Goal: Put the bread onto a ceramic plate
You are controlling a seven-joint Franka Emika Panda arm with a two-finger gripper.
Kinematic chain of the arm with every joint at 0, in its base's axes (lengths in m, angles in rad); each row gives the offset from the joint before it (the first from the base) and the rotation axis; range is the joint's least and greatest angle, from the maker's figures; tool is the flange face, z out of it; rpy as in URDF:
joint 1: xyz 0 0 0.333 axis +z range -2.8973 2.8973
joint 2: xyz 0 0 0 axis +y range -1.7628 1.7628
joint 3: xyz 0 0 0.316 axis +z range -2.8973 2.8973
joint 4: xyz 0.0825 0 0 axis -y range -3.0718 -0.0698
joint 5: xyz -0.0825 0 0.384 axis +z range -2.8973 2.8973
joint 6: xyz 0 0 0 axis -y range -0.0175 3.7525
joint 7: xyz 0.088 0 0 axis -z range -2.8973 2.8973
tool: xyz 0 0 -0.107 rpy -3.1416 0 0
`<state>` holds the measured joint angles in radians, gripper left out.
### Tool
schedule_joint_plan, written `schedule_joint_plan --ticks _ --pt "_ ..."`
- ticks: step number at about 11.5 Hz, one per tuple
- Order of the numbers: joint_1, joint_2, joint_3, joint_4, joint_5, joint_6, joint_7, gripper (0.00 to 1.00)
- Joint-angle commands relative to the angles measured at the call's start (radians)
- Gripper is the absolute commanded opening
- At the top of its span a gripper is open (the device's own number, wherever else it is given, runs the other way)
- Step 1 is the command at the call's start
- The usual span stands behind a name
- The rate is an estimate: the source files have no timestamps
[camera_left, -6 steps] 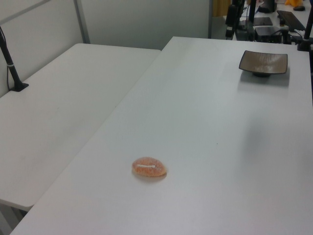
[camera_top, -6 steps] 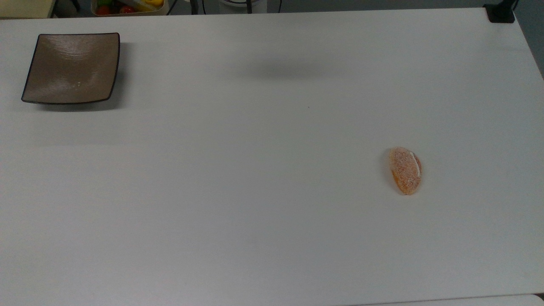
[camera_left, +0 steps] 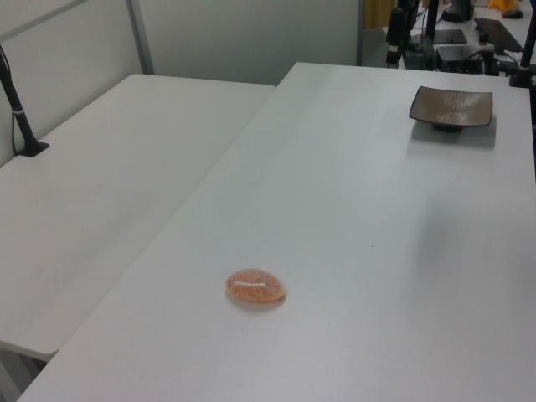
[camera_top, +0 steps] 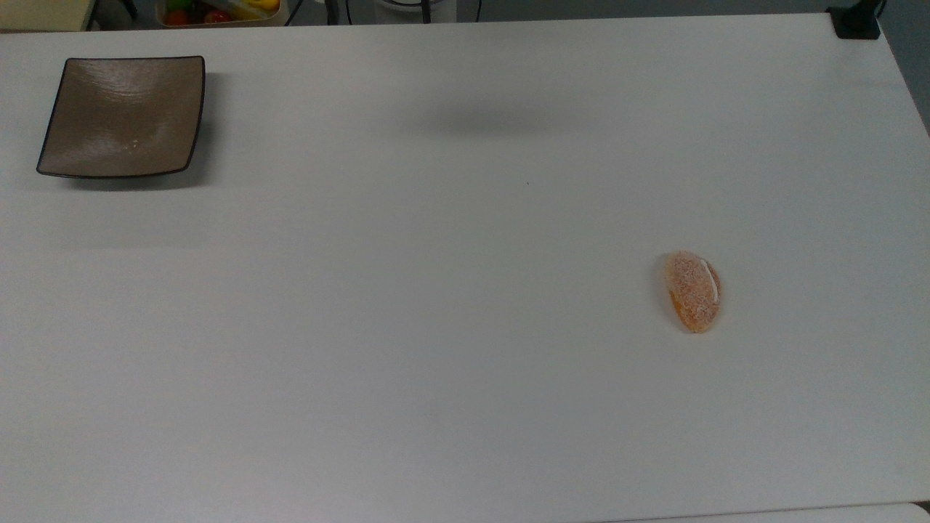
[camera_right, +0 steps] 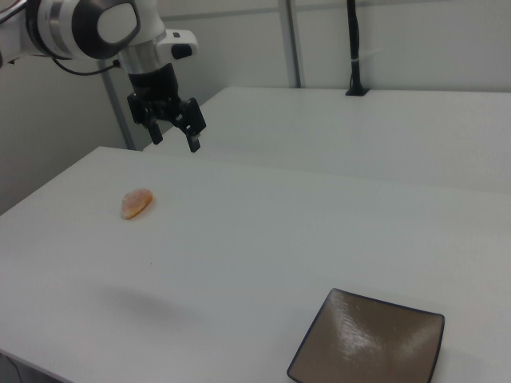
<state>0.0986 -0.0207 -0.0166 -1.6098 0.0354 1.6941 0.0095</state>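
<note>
We found almost nothing changed on the broad white table (camera_top: 450,305) compared with half a second earlier: in the top view and the left view every object sat exactly where it had been, and the soft shadow near the upper middle of the top view lay in the same place.

The square glossy brown ceramic plate (camera_top: 123,116) with its thin dark rim rested in the upper left corner of the top view, at the upper right of the left view (camera_left: 450,106), and at the lower right of the right view (camera_right: 369,347). It was bare.

The black two-finger pincer (camera_right: 172,132) on the white arm hung in the air at the upper left of the right view, its fingers spread apart and gripping nothing, above and beyond the roll.

The small oval orange-tan bread (camera_top: 694,291), grainy with a thin white stripe, lay on the table at the right of the top view, well apart from the plate.

We judged the task barely begun: the approach to the bread had yet to be made.
</note>
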Motion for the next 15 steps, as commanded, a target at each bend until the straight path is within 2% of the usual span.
schedule_joint_plan --ticks 1,5,9,15 --pt "0.007 -0.012 -0.003 -0.025 0.001 0.024 -0.002 1.0" --pt "0.012 -0.002 0.004 -0.033 0.028 0.025 -0.014 1.0" --pt "0.05 0.021 0.006 -0.027 0.031 0.028 -0.014 1.0" --pt "0.13 0.09 0.021 0.062 0.055 0.22 0.0 1.0"
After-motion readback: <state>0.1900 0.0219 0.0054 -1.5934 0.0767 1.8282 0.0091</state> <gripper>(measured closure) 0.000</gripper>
